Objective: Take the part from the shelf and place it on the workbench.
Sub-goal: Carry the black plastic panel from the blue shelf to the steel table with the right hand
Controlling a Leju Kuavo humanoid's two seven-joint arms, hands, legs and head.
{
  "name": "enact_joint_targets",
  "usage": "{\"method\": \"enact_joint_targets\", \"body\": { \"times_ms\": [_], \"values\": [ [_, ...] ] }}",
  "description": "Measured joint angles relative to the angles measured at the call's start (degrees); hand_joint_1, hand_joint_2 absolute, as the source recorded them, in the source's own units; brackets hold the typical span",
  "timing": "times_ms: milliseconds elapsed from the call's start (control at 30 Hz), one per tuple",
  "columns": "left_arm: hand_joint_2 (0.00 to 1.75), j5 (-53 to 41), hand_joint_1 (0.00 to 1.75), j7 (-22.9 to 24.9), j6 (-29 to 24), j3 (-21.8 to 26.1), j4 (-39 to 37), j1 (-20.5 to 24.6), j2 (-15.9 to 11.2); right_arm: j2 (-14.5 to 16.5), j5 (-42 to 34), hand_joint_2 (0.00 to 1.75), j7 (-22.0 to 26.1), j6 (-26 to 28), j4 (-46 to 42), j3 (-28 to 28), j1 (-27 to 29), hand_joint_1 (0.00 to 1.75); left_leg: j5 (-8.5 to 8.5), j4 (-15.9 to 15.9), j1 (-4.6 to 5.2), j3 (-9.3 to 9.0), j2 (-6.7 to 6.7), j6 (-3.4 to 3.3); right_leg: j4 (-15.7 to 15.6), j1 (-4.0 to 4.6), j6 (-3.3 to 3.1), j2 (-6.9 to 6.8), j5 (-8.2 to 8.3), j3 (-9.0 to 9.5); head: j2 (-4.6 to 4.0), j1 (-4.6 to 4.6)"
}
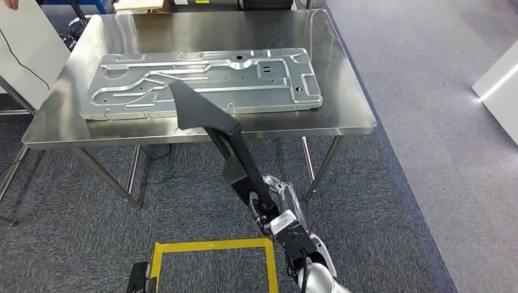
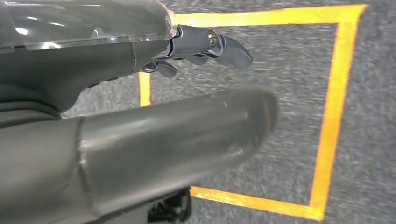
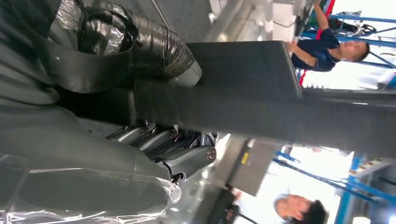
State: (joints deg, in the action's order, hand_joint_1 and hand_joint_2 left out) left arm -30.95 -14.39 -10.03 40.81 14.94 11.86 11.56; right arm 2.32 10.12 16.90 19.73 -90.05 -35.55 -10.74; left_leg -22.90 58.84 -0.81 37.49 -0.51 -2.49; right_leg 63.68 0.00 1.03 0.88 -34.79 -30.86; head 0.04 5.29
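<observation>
My right hand (image 1: 278, 210) grips the lower end of a long black part (image 1: 207, 122), which slants up and away from me. Its wide upper tip overlaps the front edge of the steel workbench (image 1: 342, 110) and of the large grey metal panel (image 1: 201, 82) lying on it; I cannot tell whether it touches them. In the right wrist view the fingers (image 3: 163, 140) wrap the black part (image 3: 280, 112). My left hand (image 2: 140, 93) hangs over the carpet with nothing in it, its fingers (image 2: 224, 46) loosely extended.
A yellow tape square (image 1: 211, 246) marks the carpet at my feet, seen also under the left hand (image 2: 331, 116). A white board (image 1: 24, 55) leans at the bench's left end and a white unit (image 1: 501, 85) stands at the right. Two people (image 3: 327, 51) stand beyond the part.
</observation>
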Motion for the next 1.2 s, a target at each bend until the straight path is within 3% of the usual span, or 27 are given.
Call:
{"method": "enact_joint_targets", "body": {
  "times_ms": [67,100,133,167,233,267,367,467,567,600,633,667,733,800,967,1033,1100,1133,1167,1200],
  "values": [
    [0.00,0.1,0.00,0.2,0.2,-0.6,0.0,0.2,0.0,-0.1,0.7,1.75,-0.2,0.0,0.1,0.0,-1.6,1.75,-0.64,0.0,0.01,-0.54,0.09,-0.28,7.6,-0.32,0.64,-0.38,-2.43,-4.94,0.00,0.00],
    [0.00,0.2,0.00,0.4,0.3,-0.9,0.0,0.2,0.0,-0.3,1.1,1.75,-0.5,0.0,0.1,0.0,-2.3,1.75,-0.97,0.0,0.01,-0.87,0.11,-0.27,10.0,-0.49,0.83,-0.44,-2.42,-6.94,0.00,0.00],
    [0.00,0.3,0.00,0.5,0.3,-1.1,0.0,0.2,0.0,-0.4,1.4,1.75,-0.7,0.0,0.2,0.0,-2.9,1.75,-1.31,0.0,0.01,-1.30,0.09,-0.23,10.3,-0.62,0.92,-0.50,-1.21,-7.97,0.00,0.00],
    [0.00,0.3,0.00,0.7,0.5,-1.3,0.0,0.1,0.0,-0.5,1.6,1.75,-0.9,0.0,0.2,0.0,-3.6,1.75,-1.66,0.0,0.01,-1.85,0.05,-0.16,8.4,-0.71,0.88,-0.55,1.18,-7.82,0.00,0.00],
    [0.00,0.4,0.00,0.8,0.8,-1.8,0.0,0.1,0.1,-0.5,1.9,1.75,-1.4,0.0,0.2,0.0,-5.3,1.75,-2.32,-0.1,0.05,-2.90,-0.03,0.13,1.0,-0.67,0.41,-0.58,6.52,-5.47,0.00,0.00],
    [0.00,0.4,0.00,1.0,1.0,-2.2,0.0,0.2,0.2,-0.6,2.0,1.75,-1.9,-0.1,0.2,0.0,-6.5,1.75,-2.55,0.0,0.13,-3.17,-0.05,0.36,-2.1,-0.51,0.04,-0.56,8.07,-4.37,0.00,0.01],
    [0.00,0.7,0.00,1.6,1.8,-3.3,0.0,0.5,0.2,-0.6,3.5,1.75,-4.6,-1.0,0.2,0.0,-11.8,1.75,-2.73,-0.2,0.24,-3.17,0.08,1.31,-4.8,-0.06,-0.93,-0.36,8.59,-3.77,0.00,0.01],
    [0.00,0.8,0.00,2.4,2.7,-4.8,0.1,0.8,0.2,-0.5,9.3,1.75,-8.4,-1.1,0.6,-0.4,-18.3,1.75,-4.16,1.7,0.18,-2.34,0.22,2.17,-5.8,-0.50,-2.02,-0.33,9.09,-3.25,0.00,-0.01],
    [0.00,0.8,0.00,3.3,3.6,-6.3,0.2,1.2,0.2,-0.5,16.9,1.75,-12.0,-1.7,2.4,-1.8,-24.3,1.75,-8.86,11.6,0.10,2.51,0.22,2.66,-6.1,-0.46,-2.74,-0.59,9.07,-2.90,0.00,-0.03],
    [0.00,0.8,0.00,3.7,3.8,-6.8,0.2,1.2,0.2,-0.5,19.4,1.75,-13.0,-2.1,3.4,-2.4,-25.8,1.75,-9.62,14.5,0.08,4.08,0.22,2.80,-6.1,-0.39,-2.84,-0.62,8.98,-2.87,0.00,-0.03],
    [0.00,0.8,0.00,4.0,4.0,-7.4,0.2,1.2,0.2,-0.5,22.1,1.75,-14.2,-2.5,4.5,-3.1,-27.3,1.75,-9.33,15.6,0.06,4.84,0.23,2.88,-6.0,-0.35,-2.88,-0.62,8.87,-2.84,0.00,-0.03],
    [0.00,0.8,0.00,4.4,4.1,-7.9,0.2,1.3,0.2,-0.5,25.2,1.75,-15.5,-3.0,5.6,-3.8,-28.7,1.75,-7.91,14.4,0.04,4.44,0.24,2.91,-5.9,-0.34,-2.82,-0.60,8.76,-2.77,0.00,-0.03],
    [0.00,0.8,0.00,5.2,4.3,-9.2,0.3,1.6,0.2,-0.5,32.1,1.75,-18.0,-3.7,8.1,-5.2,-31.8,1.75,-3.89,7.0,-0.02,1.11,0.34,2.79,-5.5,-0.33,-2.47,-0.56,8.31,-2.62,0.00,-0.03],
    [0.00,0.8,0.00,6.0,4.3,-10.4,0.5,2.1,0.3,-0.6,38.5,1.75,-20.0,-4.4,10.9,-6.5,-34.8,1.75,-2.11,1.4,0.09,-1.58,0.34,2.33,-4.9,-0.09,-1.91,-0.55,7.85,-2.75,0.00,-0.03],
    [0.00,1.3,0.00,7.0,4.2,-13.1,0.9,2.6,0.4,-0.7,48.7,1.75,-21.6,-6.3,17.8,-9.7,-40.4,1.75,-2.22,0.0,-0.01,-2.37,0.15,0.57,-3.3,-0.07,-0.44,-0.61,6.73,-3.50,0.00,-0.02],
    [0.00,1.5,0.00,7.1,4.1,-14.1,1.1,2.8,0.4,-0.7,50.3,1.75,-21.5,-6.9,20.3,-10.7,-42.0,1.75,-2.43,-0.2,-0.15,-2.74,0.16,0.02,2.6,-0.32,0.18,-0.63,4.24,-6.61,0.00,-0.01],
    [0.00,1.8,0.00,7.2,3.9,-14.9,1.1,2.8,0.5,-0.8,51.3,1.75,-21.5,-7.2,22.6,-11.7,-42.9,1.75,-2.84,-0.2,-0.15,-3.09,0.12,-0.23,9.7,-0.52,0.56,-0.65,2.23,-11.16,0.00,0.00],
    [0.00,2.0,0.00,7.3,3.8,-15.2,1.1,2.8,0.5,-0.8,51.7,1.75,-21.5,-7.3,23.6,-12.0,-43.1,1.75,-3.09,-0.2,-0.15,-3.36,0.05,-0.25,11.3,-0.59,0.61,-0.65,2.61,-12.59,0.00,0.00],
    [0.00,2.2,0.00,7.3,3.7,-15.5,1.1,2.8,0.5,-0.9,52.0,1.75,-21.5,-7.3,24.5,-12.4,-43.3,1.75,-3.38,-0.2,-0.15,-3.73,-0.04,-0.20,10.5,-0.64,0.53,-0.65,4.25,-12.90,0.00,0.00],
    [0.00,2.3,0.00,7.4,3.7,-15.7,1.1,2.8,0.5,-1.0,52.2,1.75,-21.4,-7.3,25.3,-12.7,-43.5,1.75,-3.73,-0.2,-0.13,-4.22,-0.13,-0.11,7.5,-0.64,0.32,-0.65,6.85,-12.07,0.00,0.00]
  ]
}}
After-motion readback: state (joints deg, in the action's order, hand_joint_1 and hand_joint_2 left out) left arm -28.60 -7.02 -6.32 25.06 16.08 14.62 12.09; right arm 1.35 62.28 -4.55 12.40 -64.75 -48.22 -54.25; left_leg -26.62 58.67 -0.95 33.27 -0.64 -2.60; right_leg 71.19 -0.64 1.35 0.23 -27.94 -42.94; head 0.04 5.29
